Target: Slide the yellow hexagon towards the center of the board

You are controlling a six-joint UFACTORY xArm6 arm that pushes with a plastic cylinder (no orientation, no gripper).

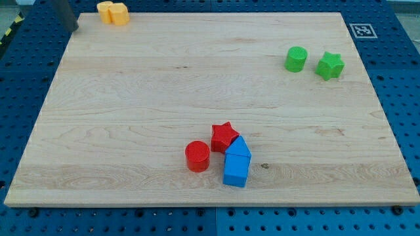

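Two yellow blocks touch each other at the board's top left edge. The right one looks like the yellow hexagon [120, 14]. The left yellow block [105, 9] is too small for me to make out its shape. My dark rod comes in at the view's top left corner. My tip [74, 28] sits just off the board's top left corner, to the left of and slightly below the yellow blocks, apart from them.
A green cylinder [296, 59] and a green star [330, 65] stand at the upper right. A red star [224, 136], a red cylinder [197, 156] and two blue blocks [237, 161] cluster at the bottom middle. The wooden board [131, 98] lies on a blue pegboard.
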